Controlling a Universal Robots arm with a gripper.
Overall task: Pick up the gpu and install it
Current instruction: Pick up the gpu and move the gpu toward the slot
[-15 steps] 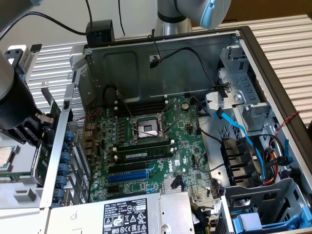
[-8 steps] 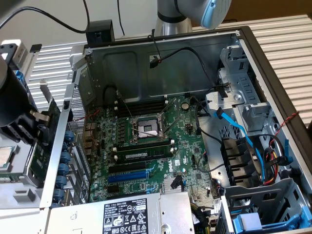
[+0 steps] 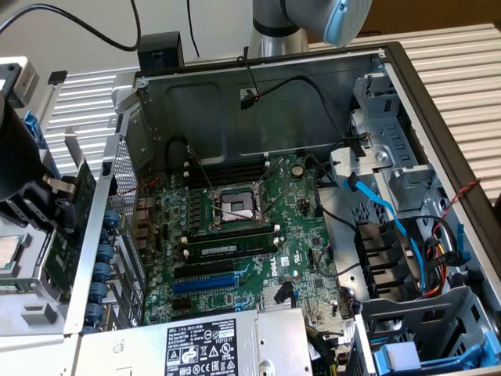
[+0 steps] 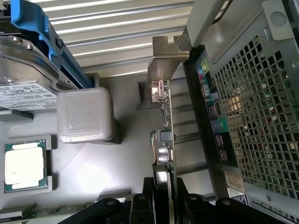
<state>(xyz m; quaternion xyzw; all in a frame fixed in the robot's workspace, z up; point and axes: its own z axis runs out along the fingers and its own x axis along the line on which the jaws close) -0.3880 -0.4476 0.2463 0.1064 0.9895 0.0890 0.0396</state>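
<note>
The gpu (image 3: 72, 227) is a small green card with a metal bracket, standing on edge just outside the open computer case at the exterior view's left. My gripper (image 3: 53, 205) is shut on it, black fingers clamped on both faces. In the wrist view the gpu (image 4: 164, 135) shows edge-on with its bracket end away from me, held between my fingertips (image 4: 140, 205) of the gripper (image 4: 164, 207). It hangs over a grey tray, beside the case's perforated rear panel (image 4: 252, 116). The large green motherboard (image 3: 235, 227) lies inside the case with a blue slot (image 3: 205, 283) near the power supply.
A processor chip (image 4: 25, 165) sits in the grey tray, with a grey block (image 4: 85, 114) and a drive in a blue carrier (image 4: 28, 60) beside it. The case wall (image 3: 98, 258) stands between the card and the motherboard. The power supply (image 3: 203, 345) and cables (image 3: 391, 227) crowd the case.
</note>
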